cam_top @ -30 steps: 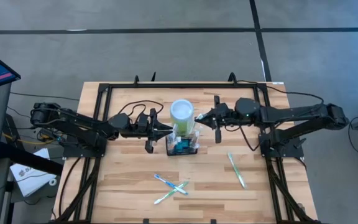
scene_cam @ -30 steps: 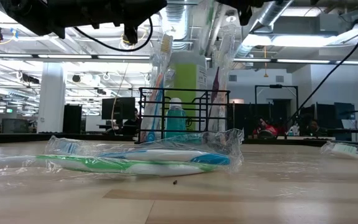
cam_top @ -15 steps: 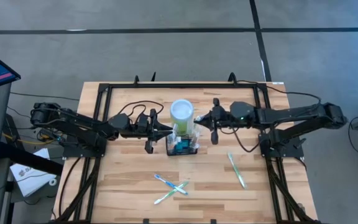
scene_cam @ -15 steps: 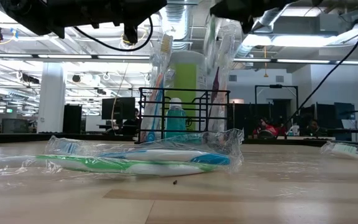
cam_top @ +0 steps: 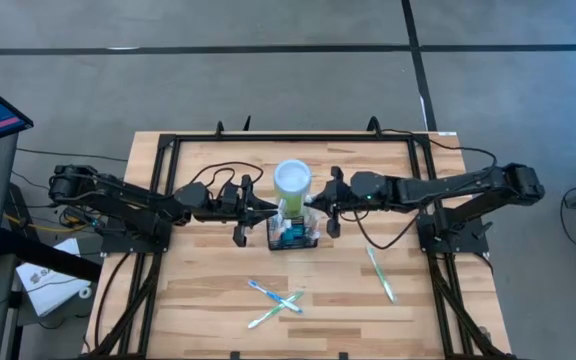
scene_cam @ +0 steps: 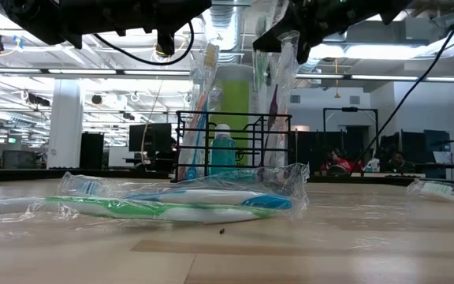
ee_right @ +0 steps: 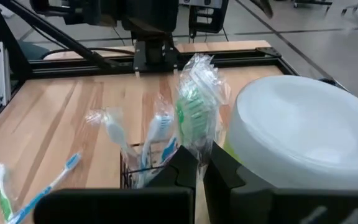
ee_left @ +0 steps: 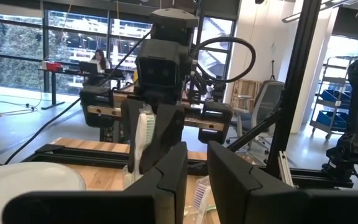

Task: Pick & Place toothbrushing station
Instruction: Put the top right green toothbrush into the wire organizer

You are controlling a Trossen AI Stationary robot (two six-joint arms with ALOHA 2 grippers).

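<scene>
The table [cam_top: 198, 300] is light wood with a black frame [cam_top: 168, 145] around nearly its whole top; its near half has open room. The caddy [cam_top: 295, 234] stands at the middle of the table, just in front of a lime-green cup [cam_top: 292, 180] that touches or nearly touches it. From above, the caddy is mostly visible between both grippers, with the wrapped brushes in it; in the low view its wire frame [scene_cam: 235, 146] shows behind a crumpled wrapper, with a teal bottle [scene_cam: 222, 150] inside. The left gripper [cam_top: 268, 210] hovers at the caddy's left edge, fingers set narrow with a small gap, and whether they grip anything cannot be told. The right gripper [cam_top: 320, 202] is over the caddy's right side, fingers [ee_right: 188, 168] pinched on a wrapped green toothbrush [ee_right: 194, 115] standing upright. Two wrapped toothbrushes [cam_top: 276, 302] lie crossed near the front edge, and another [cam_top: 380, 273] lies apart on the right. The low view's background is blurred, with people too small to make out.
</scene>
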